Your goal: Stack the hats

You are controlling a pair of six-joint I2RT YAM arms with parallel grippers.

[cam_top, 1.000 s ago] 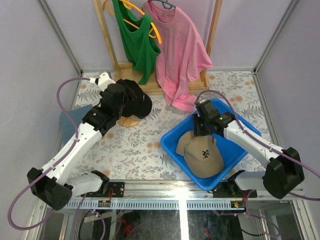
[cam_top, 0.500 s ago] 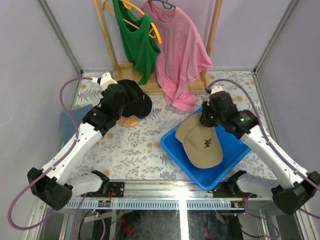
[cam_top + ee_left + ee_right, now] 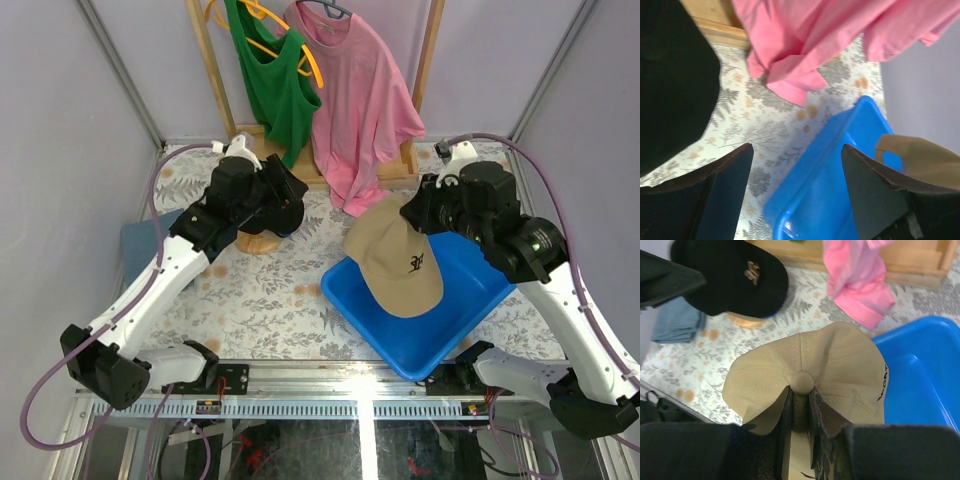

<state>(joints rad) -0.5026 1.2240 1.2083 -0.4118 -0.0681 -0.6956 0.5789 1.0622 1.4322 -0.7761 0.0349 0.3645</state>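
A folded grey-blue cloth (image 3: 140, 245) lies at the far left of the table (image 3: 270, 300). The left arm (image 3: 160, 280) reaches toward the far side. The left jaws hover just beside the black cap (image 3: 735, 280), which sits on a round wooden stand (image 3: 258, 243). A sliver of blue shows under the cap's near edge. The left jaws stand open, and the wrist view shows the patterned table and a corner of the bin between them.

Behind, a green vest (image 3: 275, 90) and a pink T-shirt (image 3: 360, 110) hang from a wooden rack (image 3: 910, 262).

Further right, the tan cap (image 3: 395, 270) hangs over the far left rim of the blue bin (image 3: 450, 330). Its brim points toward the near side and a dark embroidered letter shows on its front. The right jaws are closed on its crown, pinching the cloth beside the top button. The right arm (image 3: 560, 290) rises from the near right corner.
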